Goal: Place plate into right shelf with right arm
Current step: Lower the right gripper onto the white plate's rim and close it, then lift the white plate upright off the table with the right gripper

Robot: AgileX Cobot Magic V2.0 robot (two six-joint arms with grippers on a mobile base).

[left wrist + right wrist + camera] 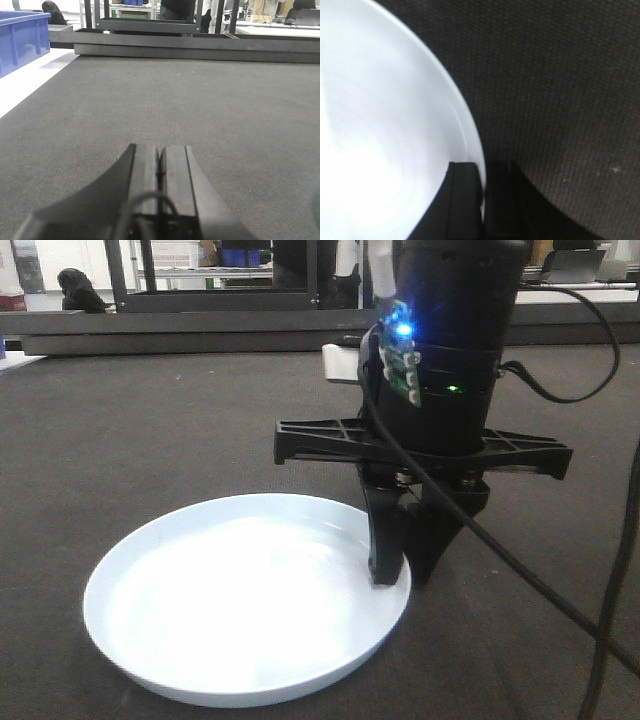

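Rim of the plate (385, 125) runs straight between the two fingers of the right end effector (482, 200). One finger (462, 200) stands inside the dish and the other outside over the dark mat, closed down to a narrow slit with the edge pinched in it. From the front, that end effector (400, 575) comes down almost vertically on the plate (245, 600) at the edge nearest the arm. The plate appears to lie flat on the dark tabletop (150, 440). It looks rigid, glossy and likely slick, so a thin pinch on the low upturned rim could slip or let the far side droop. A deep bite over the rim with firm pressure seems the sound hold. Being probably ceramic or hard plastic, it should be kept from knocking against metal. The left end effector (160, 170) hovers low over bare mat with its fingers pressed together, holding nothing. Farther off, a blue bin (20, 40) sits at the edge of the left wrist view, and dark rails (200, 42) cross the back. The steel shelf itself cannot be made out with certainty.
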